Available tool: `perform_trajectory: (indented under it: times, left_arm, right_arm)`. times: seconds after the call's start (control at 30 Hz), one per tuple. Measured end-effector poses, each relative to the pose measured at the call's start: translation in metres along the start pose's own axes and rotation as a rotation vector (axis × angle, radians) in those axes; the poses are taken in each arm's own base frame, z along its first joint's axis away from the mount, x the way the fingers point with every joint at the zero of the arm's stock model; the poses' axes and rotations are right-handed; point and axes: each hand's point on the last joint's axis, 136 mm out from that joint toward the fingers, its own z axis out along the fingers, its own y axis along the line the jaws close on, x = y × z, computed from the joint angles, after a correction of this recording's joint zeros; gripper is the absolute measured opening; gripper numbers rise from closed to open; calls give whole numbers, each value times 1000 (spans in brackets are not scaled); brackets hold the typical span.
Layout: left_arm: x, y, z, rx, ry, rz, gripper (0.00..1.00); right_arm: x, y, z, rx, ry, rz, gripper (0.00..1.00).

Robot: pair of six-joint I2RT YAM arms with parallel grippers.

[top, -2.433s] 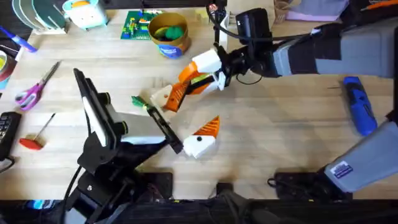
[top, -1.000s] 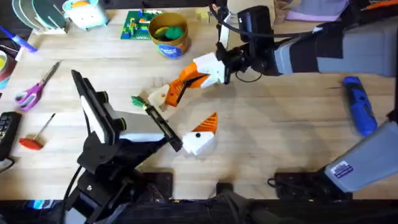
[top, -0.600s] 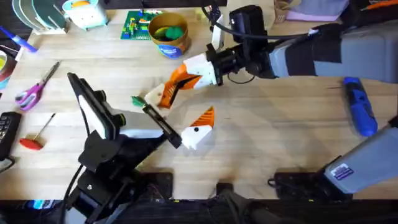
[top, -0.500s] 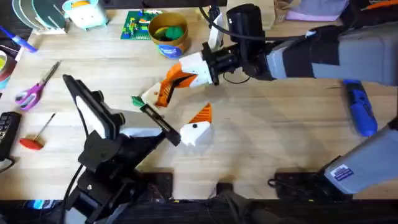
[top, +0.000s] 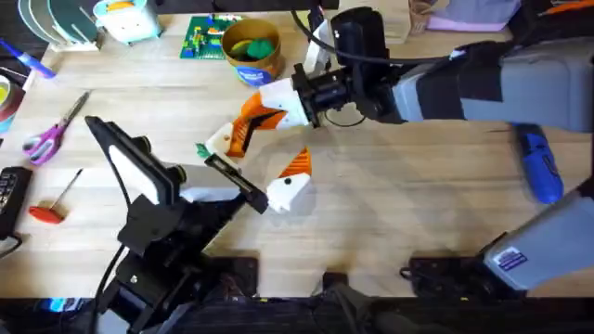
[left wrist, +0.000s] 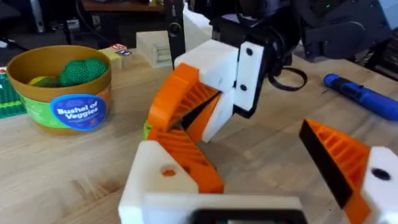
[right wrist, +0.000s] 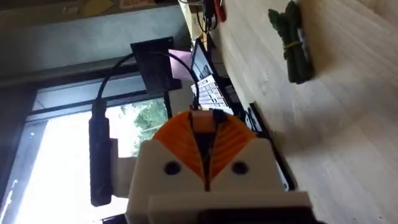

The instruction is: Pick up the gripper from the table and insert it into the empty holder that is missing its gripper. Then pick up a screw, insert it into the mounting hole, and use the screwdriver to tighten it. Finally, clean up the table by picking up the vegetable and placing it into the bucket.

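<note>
— Is the right gripper (top: 246,127) actually holding anything?

— Its orange pads are pressed together, tips against the orange face of the gripper (top: 221,141). Whether it truly pinches it, I can't tell from here.

— And where's the part, then?

— Right at its fingertips, lying roughly in line with them, white base pointing away from the tool.

— And the holder (top: 234,178)?

— Just past that base. The black bar runs slantwise, its bare end nearest the part. I'd say the right arm is the one to seat it, pushing on along its own fingers.

— The vegetable (top: 201,149)?

— Beside that same bar end, just beyond the part.
</note>
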Motion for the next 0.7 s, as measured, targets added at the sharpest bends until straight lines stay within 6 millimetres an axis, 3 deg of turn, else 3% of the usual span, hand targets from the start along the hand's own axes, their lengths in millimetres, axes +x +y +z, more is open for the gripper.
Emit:
perform_trajectory:
  times: [0.7]
  left_arm:
    - [-2,9,0,-58,-12,7,993]
  right_arm:
    - [9,4,1,-21,51,-11,9]
